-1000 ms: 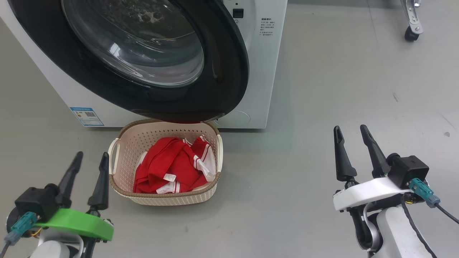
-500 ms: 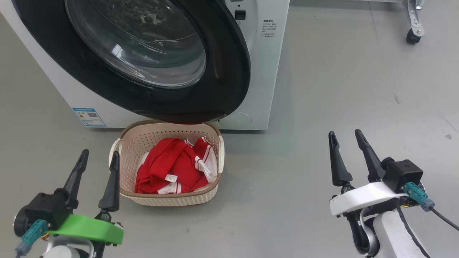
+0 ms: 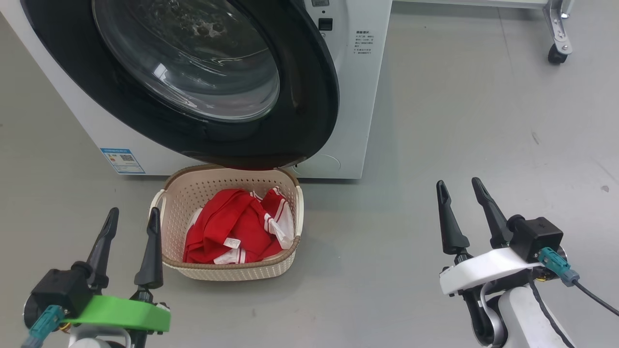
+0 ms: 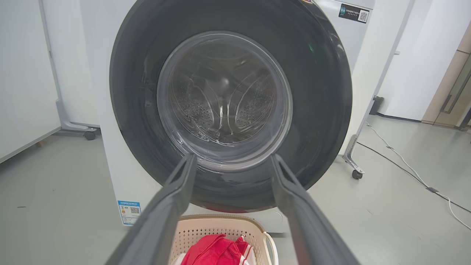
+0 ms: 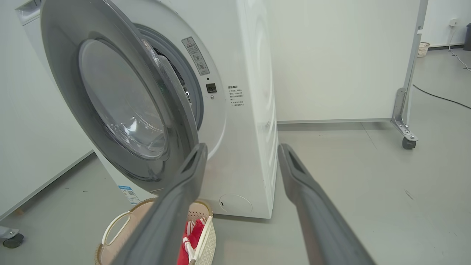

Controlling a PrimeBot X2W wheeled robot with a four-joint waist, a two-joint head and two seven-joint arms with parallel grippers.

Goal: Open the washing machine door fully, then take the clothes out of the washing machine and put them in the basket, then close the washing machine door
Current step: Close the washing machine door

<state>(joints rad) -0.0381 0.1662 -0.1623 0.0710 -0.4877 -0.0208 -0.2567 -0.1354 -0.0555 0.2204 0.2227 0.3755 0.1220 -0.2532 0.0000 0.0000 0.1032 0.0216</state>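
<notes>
The washing machine [image 3: 350, 106] stands ahead, its door [image 3: 309, 101] swung partly out over the basket [image 3: 227, 186]. In the right wrist view the door [image 5: 66, 73] stands ajar, with a gap to the machine's front [image 5: 220, 121]. The clothes [image 3: 232, 227], red with white trim, lie in the basket on the floor below the door. My left gripper [image 3: 134, 212] is open just left of the basket, holding nothing. My right gripper [image 3: 458, 182] is open over bare floor to the right. Through the door's glass [image 4: 224, 95] the steel drum shows no red fabric.
A wheeled frame leg [image 3: 558, 34] stands at the far right. A white panel on castors [image 4: 355, 173] and a floor cable [image 4: 404, 162] lie right of the machine. Another castor [image 4: 89, 135] is to its left. Grey floor spreads around my right gripper.
The head camera has shifted a little, so the whole scene sits lower and further right. My right gripper has drifted slightly left. The door, basket and clothes keep their places.
</notes>
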